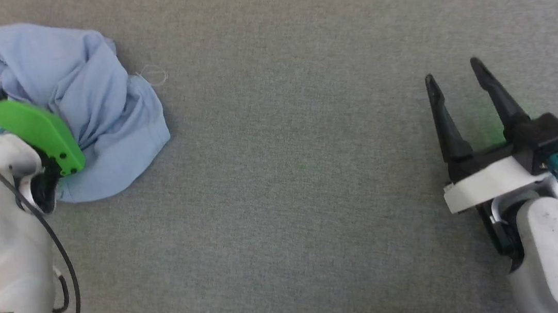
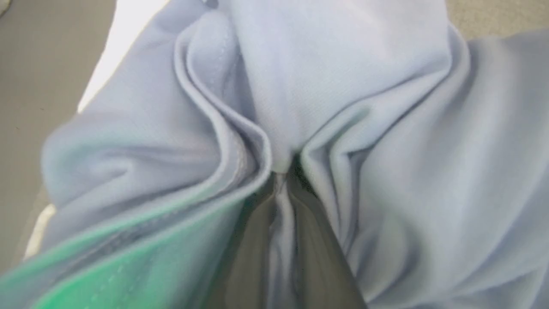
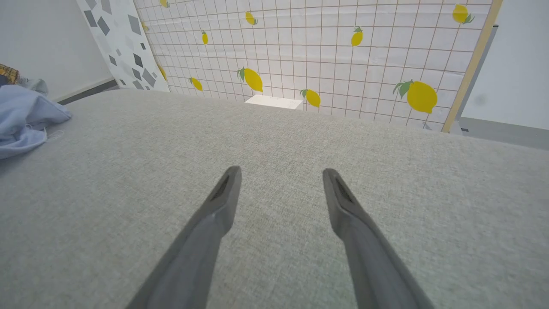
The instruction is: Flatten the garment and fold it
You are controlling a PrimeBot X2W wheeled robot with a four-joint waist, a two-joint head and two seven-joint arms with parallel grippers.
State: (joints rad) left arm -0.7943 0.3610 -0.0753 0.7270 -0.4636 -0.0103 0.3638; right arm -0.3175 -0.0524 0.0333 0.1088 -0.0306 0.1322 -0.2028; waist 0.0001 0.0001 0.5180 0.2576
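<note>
Garment (image 2: 407, 171) fold pinched in left gripper (image 2: 283, 174); right gripper (image 1: 451, 70) spread wide, empty.

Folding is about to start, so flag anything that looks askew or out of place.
The garment is bunched in a crumpled heap at the far left of the grey surface, nowhere near flat, with a loose thread trailing off its right side. The left claw pinches a fold of it; the right claw hangs open, apart.
</note>
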